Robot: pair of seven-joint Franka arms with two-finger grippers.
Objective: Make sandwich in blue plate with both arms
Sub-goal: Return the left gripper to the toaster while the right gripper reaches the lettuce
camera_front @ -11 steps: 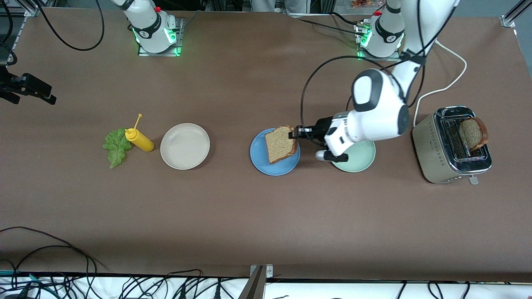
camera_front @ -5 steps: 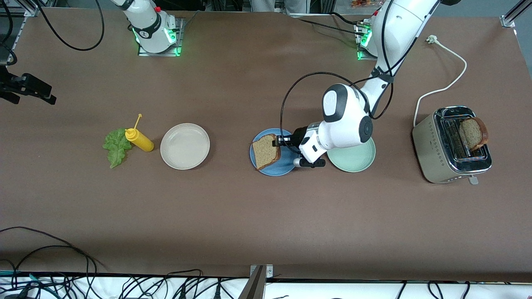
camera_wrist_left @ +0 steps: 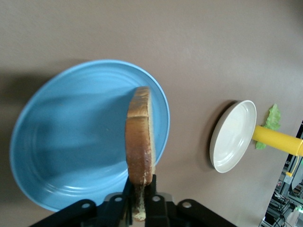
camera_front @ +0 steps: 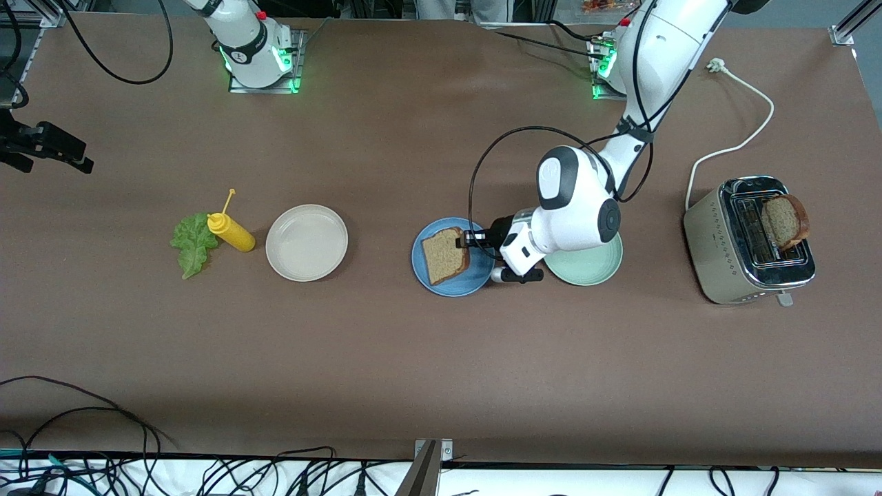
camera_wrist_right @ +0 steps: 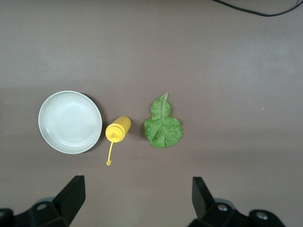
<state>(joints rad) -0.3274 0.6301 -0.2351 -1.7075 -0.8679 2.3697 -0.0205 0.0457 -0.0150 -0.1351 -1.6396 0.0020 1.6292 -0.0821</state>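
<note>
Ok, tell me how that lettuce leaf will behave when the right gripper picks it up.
The lettuce leaf is thin and ruffled, lying flat on the table, so it will probably flop and droop from the open right gripper. It looks very light and could tear if pinched hard. The mustard bottle stands close beside it, so a wide grasp might nudge that and tip it over.

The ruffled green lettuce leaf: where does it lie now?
In the front view the ruffled green lettuce leaf lies flat on the table toward the right arm's end, beside the yellow squeeze bottle.
</note>
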